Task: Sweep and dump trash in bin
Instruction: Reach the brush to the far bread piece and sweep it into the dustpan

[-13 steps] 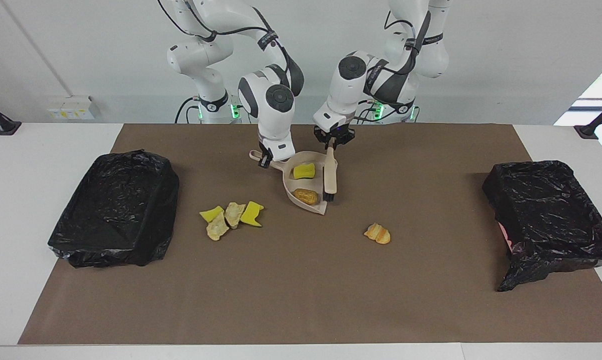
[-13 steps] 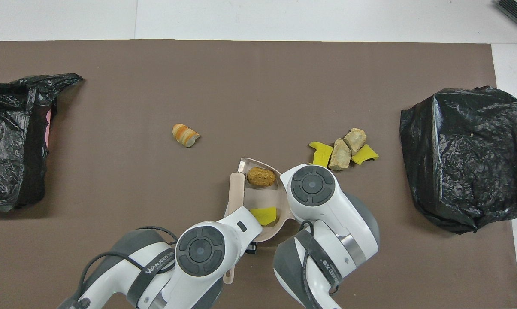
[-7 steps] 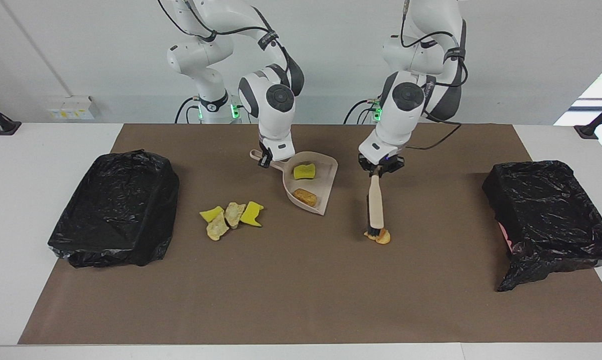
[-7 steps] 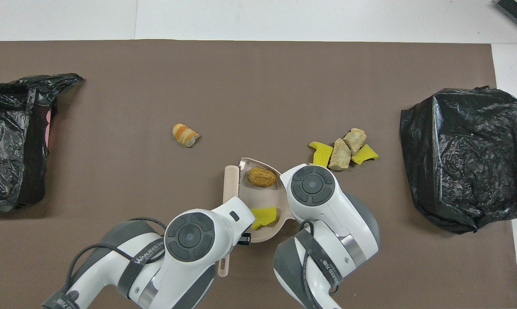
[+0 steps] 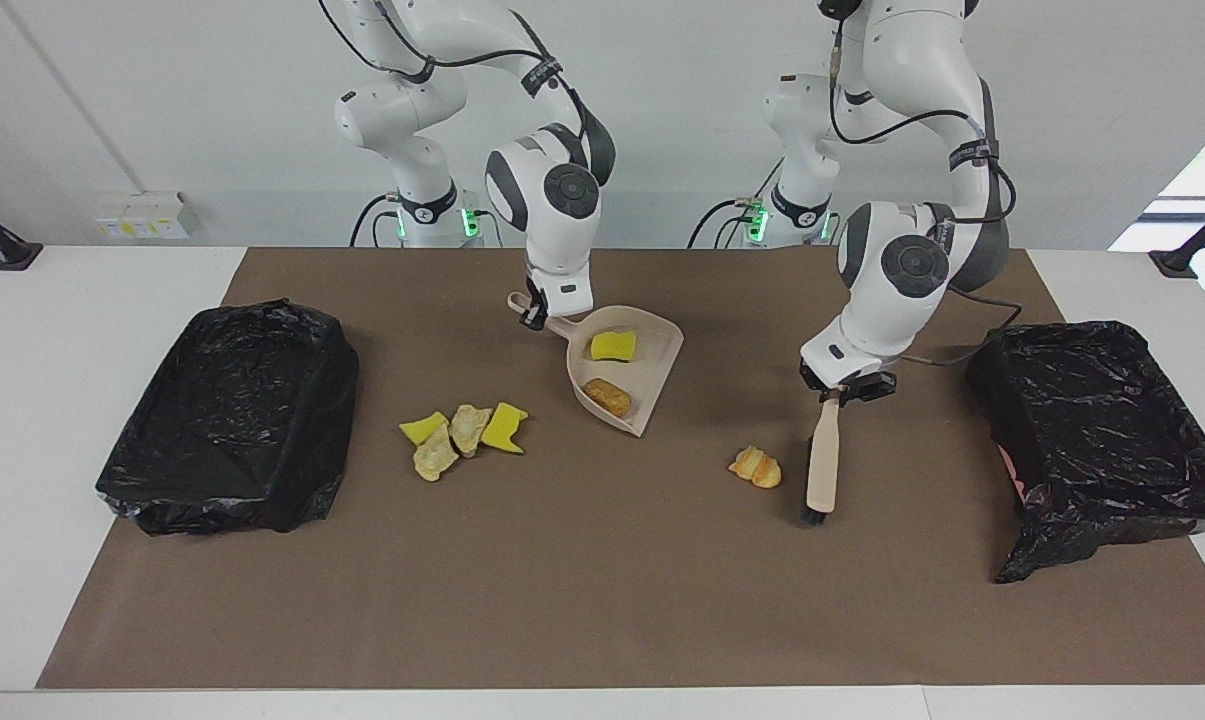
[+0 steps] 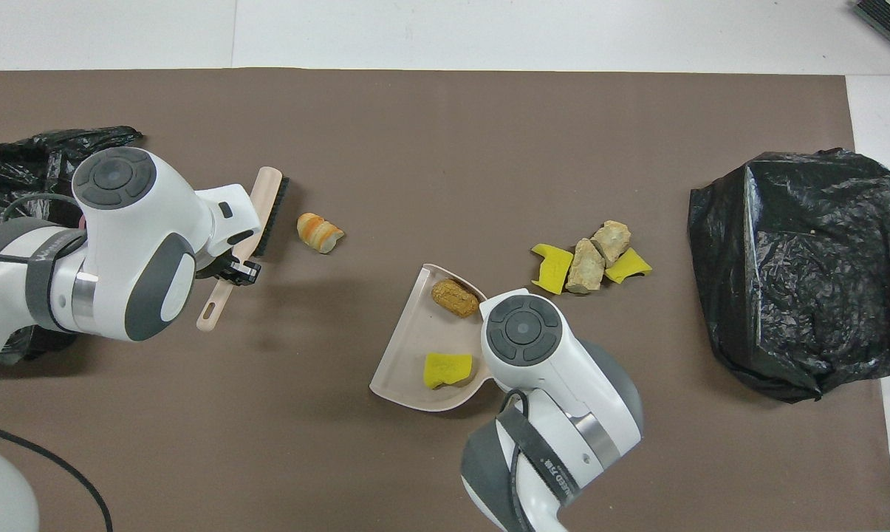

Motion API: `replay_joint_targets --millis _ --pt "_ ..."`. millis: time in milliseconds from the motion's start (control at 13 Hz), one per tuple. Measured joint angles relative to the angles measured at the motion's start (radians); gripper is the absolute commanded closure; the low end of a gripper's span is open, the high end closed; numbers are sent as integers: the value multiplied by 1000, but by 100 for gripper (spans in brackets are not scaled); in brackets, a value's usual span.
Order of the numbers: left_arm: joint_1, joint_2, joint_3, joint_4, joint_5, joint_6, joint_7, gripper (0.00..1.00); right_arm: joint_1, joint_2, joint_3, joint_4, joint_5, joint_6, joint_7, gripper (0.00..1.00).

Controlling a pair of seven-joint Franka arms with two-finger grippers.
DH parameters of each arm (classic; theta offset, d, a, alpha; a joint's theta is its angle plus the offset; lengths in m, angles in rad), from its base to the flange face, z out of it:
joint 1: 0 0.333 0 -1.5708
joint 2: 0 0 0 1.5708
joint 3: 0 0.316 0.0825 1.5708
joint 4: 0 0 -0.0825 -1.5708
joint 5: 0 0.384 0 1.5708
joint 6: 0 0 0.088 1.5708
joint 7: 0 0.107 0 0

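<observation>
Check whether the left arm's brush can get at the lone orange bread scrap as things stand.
Probably yes: the left pincer holds the brush with its bristles on the mat right beside the orange bread scrap, nothing between them.

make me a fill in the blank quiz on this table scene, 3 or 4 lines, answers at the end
1. The left claw is shut on the handle of the ____.
2. The dustpan, held by the right claw, has ____ scraps in it.
3. Both bins are lined with plastic that is ____ in colour.
4. The orange bread lump lies on the mat beside the brush's ____.

Answers: brush; two; black; bristles
</observation>
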Motion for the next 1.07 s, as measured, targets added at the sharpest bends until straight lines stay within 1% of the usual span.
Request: replay_joint_targets --millis 154,384,768,1075 --pt "-20 0 -23 0 0 -11 15 100 0 0 0 0 0 0 0 100" --pt "-112 -16 -32 -30 -1 -34 14 100 0 0 0 0 0 0 0 100" --pt "-247 -117 -34 -167 -55 -42 1 100 0 0 0 0 0 0 1 100" --pt "-363 -159 -36 -202 -83 -71 -121 100 0 0 0 0 0 0 1 100"
